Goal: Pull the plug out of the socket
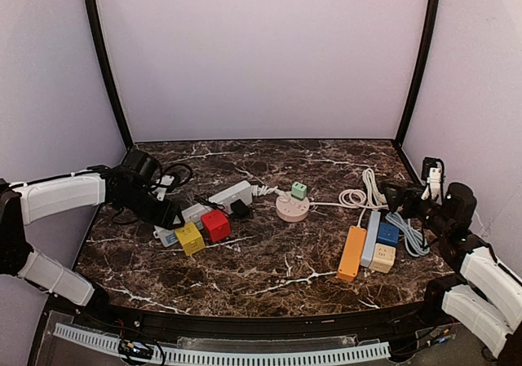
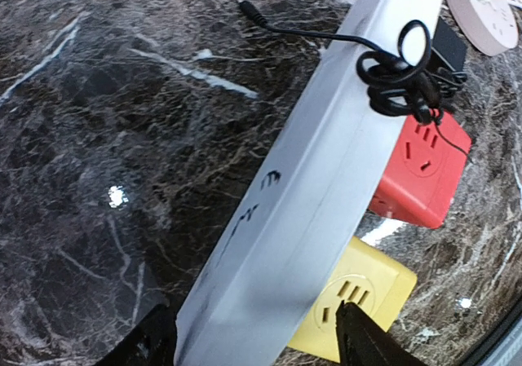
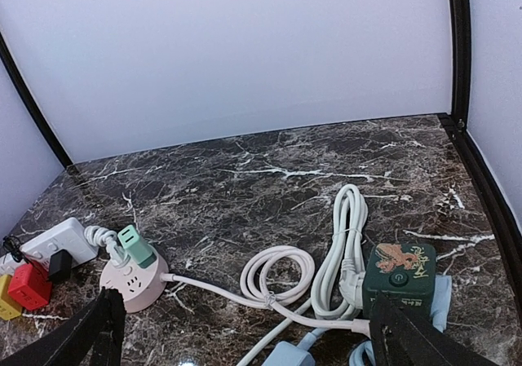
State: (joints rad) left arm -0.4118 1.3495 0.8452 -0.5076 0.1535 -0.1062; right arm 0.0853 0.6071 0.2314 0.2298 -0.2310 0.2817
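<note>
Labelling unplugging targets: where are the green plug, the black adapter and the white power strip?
green plug [image 1: 299, 190], top external view, top face.
black adapter [image 1: 240, 209], top external view, middle of body.
white power strip [image 2: 318, 195], left wrist view, long top face.

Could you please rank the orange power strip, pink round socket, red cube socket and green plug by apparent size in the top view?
Largest: orange power strip
pink round socket and red cube socket, too alike to rank
Smallest: green plug
</note>
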